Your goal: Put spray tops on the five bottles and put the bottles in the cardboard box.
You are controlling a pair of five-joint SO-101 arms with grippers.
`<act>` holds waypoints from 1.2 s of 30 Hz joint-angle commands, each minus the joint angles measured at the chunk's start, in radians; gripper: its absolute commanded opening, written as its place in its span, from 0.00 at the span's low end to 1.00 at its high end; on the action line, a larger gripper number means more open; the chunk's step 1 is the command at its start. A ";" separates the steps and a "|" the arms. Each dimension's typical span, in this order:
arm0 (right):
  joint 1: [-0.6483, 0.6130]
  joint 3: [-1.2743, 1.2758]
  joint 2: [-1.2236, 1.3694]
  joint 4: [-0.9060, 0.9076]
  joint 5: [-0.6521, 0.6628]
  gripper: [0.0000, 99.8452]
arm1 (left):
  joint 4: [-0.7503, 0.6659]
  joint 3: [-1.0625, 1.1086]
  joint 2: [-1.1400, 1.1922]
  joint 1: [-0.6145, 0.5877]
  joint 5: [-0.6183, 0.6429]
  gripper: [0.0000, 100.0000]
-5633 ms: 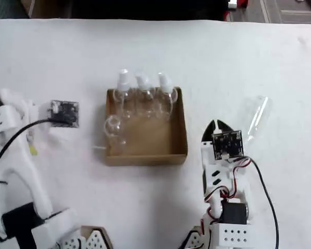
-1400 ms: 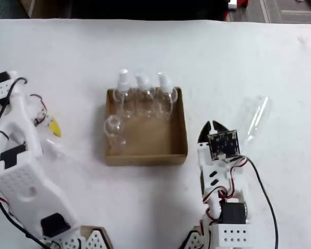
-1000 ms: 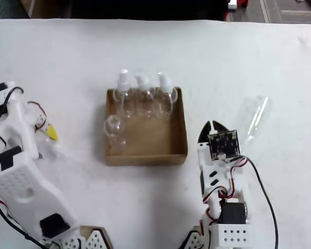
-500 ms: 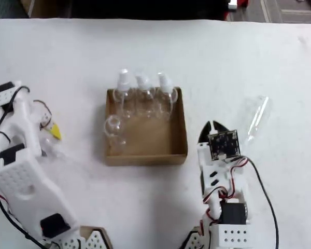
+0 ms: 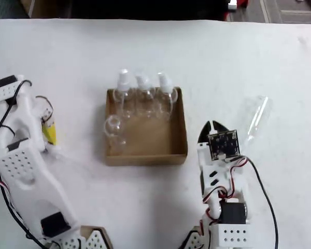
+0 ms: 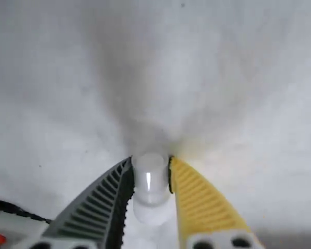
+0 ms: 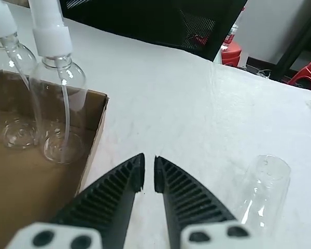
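The cardboard box (image 5: 145, 156) sits mid-table. Three clear bottles with white spray tops (image 5: 143, 96) stand along its far wall, and a topless bottle (image 5: 114, 129) stands in its near left part. Another topless bottle (image 5: 254, 118) lies on the cloth right of the box, also visible as a bottle (image 7: 262, 189) past the right gripper. My left gripper (image 6: 150, 171) is shut on a white spray top (image 6: 149, 181) low over the cloth, left of the box at the left gripper (image 5: 50, 135). My right gripper (image 5: 213, 126) rests slightly open and empty between box and lying bottle.
A white cloth covers the table (image 5: 223, 57). The box's right wall (image 7: 96, 135) stands close beside the right gripper (image 7: 147, 171). Dark floor and chair legs (image 7: 207, 26) lie beyond the far table edge.
The left arm swung down from its raised pose and its yellow fingertip has shifted slightly toward the table's near edge. The right arm, the box and the bottles have not moved.
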 commanded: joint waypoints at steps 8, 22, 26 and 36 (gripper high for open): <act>-0.008 0.008 -0.008 0.001 0.012 0.02 | 0.057 -0.068 -0.203 -0.039 -0.009 0.02; -0.007 0.008 -0.013 0.001 0.012 0.02 | 0.044 -0.075 -0.892 0.062 -0.359 0.02; -0.007 0.008 -0.012 0.001 0.012 0.02 | 0.046 -0.075 -0.998 0.125 -0.457 0.02; -0.007 0.008 -0.012 0.001 0.012 0.02 | -0.002 -0.075 -1.239 0.260 -0.480 0.02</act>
